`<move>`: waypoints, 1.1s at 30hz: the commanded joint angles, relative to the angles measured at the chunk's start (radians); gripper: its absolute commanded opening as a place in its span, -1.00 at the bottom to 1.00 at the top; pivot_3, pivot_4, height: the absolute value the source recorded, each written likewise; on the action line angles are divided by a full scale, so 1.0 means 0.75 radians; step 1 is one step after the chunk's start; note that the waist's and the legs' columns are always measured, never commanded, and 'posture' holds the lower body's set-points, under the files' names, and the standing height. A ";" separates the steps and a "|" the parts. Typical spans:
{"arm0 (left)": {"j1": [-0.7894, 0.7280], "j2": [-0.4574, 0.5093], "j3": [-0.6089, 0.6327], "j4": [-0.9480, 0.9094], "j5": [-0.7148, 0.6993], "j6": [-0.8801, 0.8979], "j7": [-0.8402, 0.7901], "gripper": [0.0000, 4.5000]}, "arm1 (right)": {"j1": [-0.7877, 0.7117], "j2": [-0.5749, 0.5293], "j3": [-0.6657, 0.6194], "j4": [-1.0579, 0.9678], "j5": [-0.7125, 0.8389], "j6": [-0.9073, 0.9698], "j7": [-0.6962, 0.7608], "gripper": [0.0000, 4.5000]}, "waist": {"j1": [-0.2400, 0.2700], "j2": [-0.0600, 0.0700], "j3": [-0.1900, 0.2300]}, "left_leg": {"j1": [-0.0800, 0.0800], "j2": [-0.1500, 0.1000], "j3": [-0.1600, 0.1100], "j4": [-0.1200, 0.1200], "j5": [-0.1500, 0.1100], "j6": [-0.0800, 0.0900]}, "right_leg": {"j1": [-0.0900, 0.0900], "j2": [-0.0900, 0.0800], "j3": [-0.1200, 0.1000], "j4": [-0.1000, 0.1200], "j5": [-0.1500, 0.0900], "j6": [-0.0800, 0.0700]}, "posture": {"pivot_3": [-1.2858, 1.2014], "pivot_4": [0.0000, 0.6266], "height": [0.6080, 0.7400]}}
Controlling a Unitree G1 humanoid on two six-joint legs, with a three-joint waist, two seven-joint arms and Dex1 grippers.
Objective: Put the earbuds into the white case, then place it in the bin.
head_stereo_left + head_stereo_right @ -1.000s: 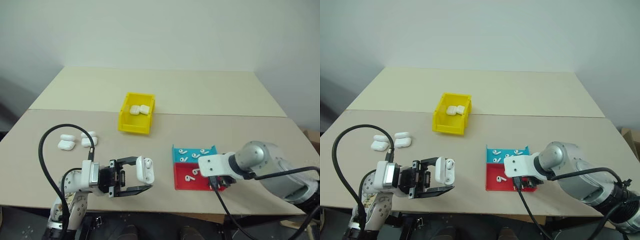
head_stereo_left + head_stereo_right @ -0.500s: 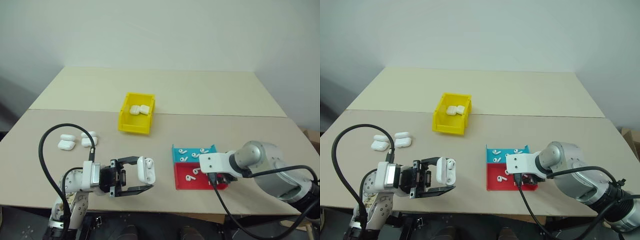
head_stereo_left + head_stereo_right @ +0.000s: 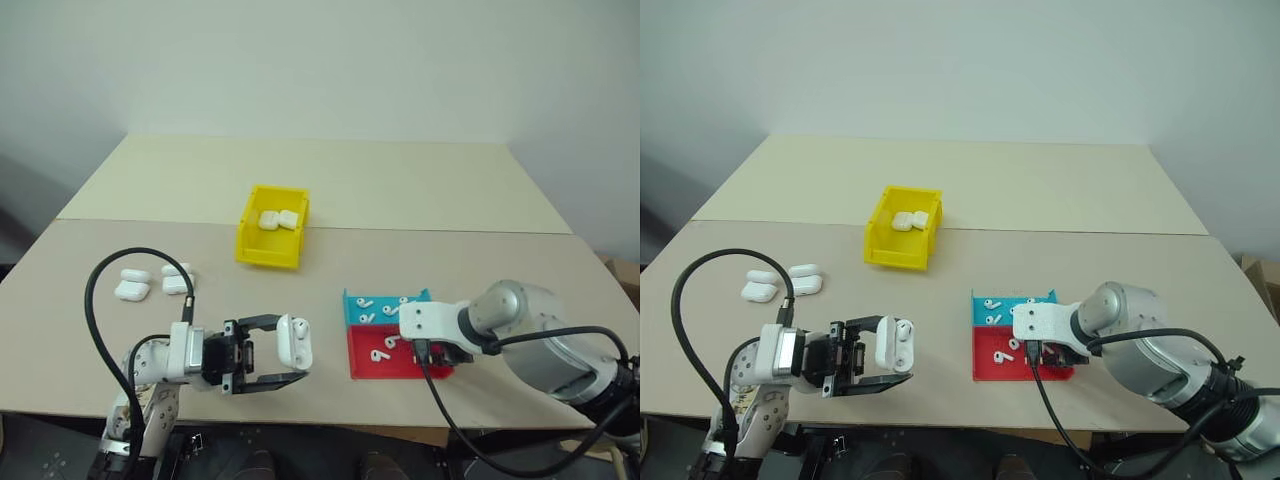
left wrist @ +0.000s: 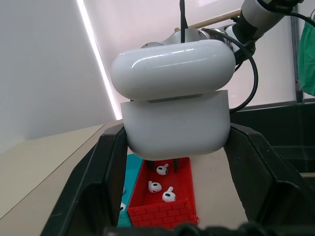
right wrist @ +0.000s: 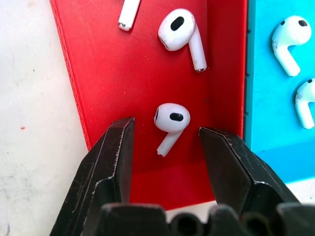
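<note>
Over the red tray: right gripper [image 5: 167, 142] points down into the red tray [image 3: 400, 367], jaws partly spread with one earbud [image 5: 170, 121] lying between the fingertips, not yet touched.
Right tool state: moderate gap, holding nothing; both black fingers [image 5: 110, 162] hang just above the tray floor.
Target bud: lies with its round head toward the open tray and its stem toward the gripper, close to the wall shared with the blue tray [image 5: 275, 98]; a second bud [image 5: 179, 32] lies farther in, well apart.
Left side: left gripper [image 3: 285, 362] clamped across the white case [image 3: 293, 342], held up off the table near the front edge. The case looks open in the head views, with a bud seemingly already seated; hard to be sure.
Bin: yellow bin [image 3: 272, 240] sits mid-table, well apart from both arms, two cases already inside.
Spare cases: a small cluster [image 3: 155, 281] on the table toward the left.
Step in hand (judgement): picking the second bud.
How to do it well: go straight down, centre on the bulb not the stem, and keep the finger nearer the blue tray off that wall. Close slowly; glossy bud may squirt out. Lift clear before swinging toward the case.
</note>
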State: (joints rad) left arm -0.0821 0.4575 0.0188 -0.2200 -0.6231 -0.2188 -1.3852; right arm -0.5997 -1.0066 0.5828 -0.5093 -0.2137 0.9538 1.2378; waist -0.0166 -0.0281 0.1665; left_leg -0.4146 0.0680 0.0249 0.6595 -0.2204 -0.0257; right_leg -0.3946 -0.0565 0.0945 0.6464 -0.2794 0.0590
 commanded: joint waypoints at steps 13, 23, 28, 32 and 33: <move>-0.012 0.002 -0.001 -0.021 0.010 -0.042 0.001 0.21 | -0.022 0.034 -0.001 -0.006 0.016 0.091 -0.043 -0.24 | 0.002 0.000 0.000 | 0.000 0.000 0.000 0.000 0.000 0.000 | 0.000 0.000 0.000 0.000 0.000 0.000 | 0.03 -0.52 1.00; -0.017 0.002 -0.006 -0.011 0.013 -0.053 0.004 0.21 | -0.020 0.039 0.013 0.007 0.014 0.081 -0.044 -0.41 | 0.002 0.000 0.000 | 0.000 0.000 0.000 0.000 0.000 0.000 | 0.000 0.000 0.000 0.000 0.000 0.000 | 0.03 -0.52 1.00; -0.018 0.004 -0.007 -0.011 0.013 -0.053 0.004 0.21 | -0.010 0.031 0.017 0.002 0.006 0.064 -0.047 -0.70 | 0.002 0.000 0.000 | 0.000 0.000 0.000 0.000 0.000 0.000 | 0.001 0.000 0.000 0.000 0.000 0.000 | 0.03 -0.52 1.00; -0.019 0.005 -0.006 -0.011 0.012 -0.054 0.002 0.21 | -0.006 0.023 0.008 -0.010 0.011 0.056 -0.043 -0.70 | 0.002 0.000 0.000 | 0.000 0.000 0.000 0.000 0.000 0.000 | 0.001 0.000 0.000 0.000 0.000 0.000 | 0.03 -0.52 1.00; -0.021 0.004 -0.006 -0.008 0.011 -0.055 0.001 0.21 | -0.004 0.020 0.003 -0.013 0.013 0.052 -0.043 -0.70 | 0.002 0.000 0.000 | 0.000 0.000 0.000 0.000 0.000 0.000 | 0.001 0.000 0.000 0.000 0.000 0.000 | 0.03 -0.52 1.00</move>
State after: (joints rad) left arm -0.0850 0.4580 0.0138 -0.2190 -0.6078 -0.2422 -1.3854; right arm -0.6097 -0.9756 0.5847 -0.5032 -0.2086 1.0024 1.2125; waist -0.0148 -0.0281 0.1664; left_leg -0.4145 0.0680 0.0248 0.6599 -0.2204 -0.0257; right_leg -0.3942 -0.0565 0.0943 0.6467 -0.2793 0.0590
